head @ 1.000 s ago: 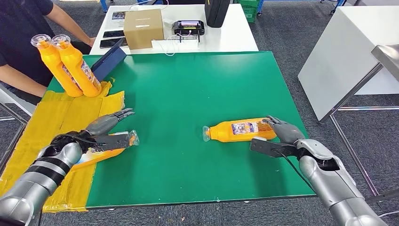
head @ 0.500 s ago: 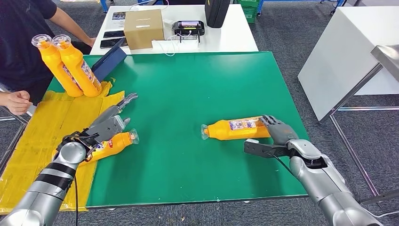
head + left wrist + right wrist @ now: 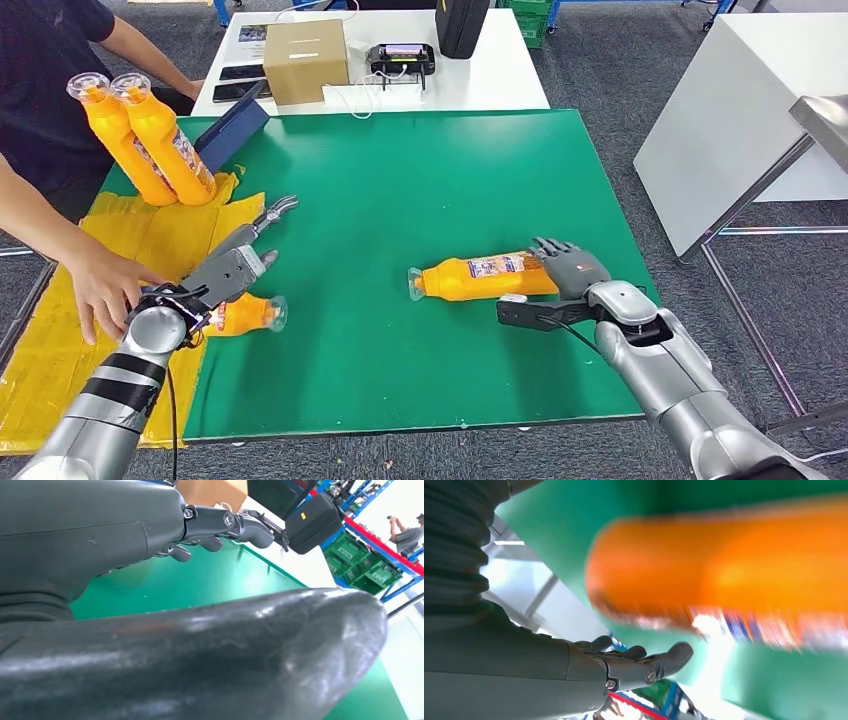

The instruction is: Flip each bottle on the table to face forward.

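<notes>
Two orange bottles lie flat on my green table (image 3: 400, 180).
My right hand (image 3: 572, 275) cups the base of the right bottle (image 3: 480, 278), thumb spread, not clamped. My left hand (image 3: 232, 268) hovers open above the left bottle (image 3: 242, 314); a person's hand (image 3: 100, 288) sits beside it.
</notes>
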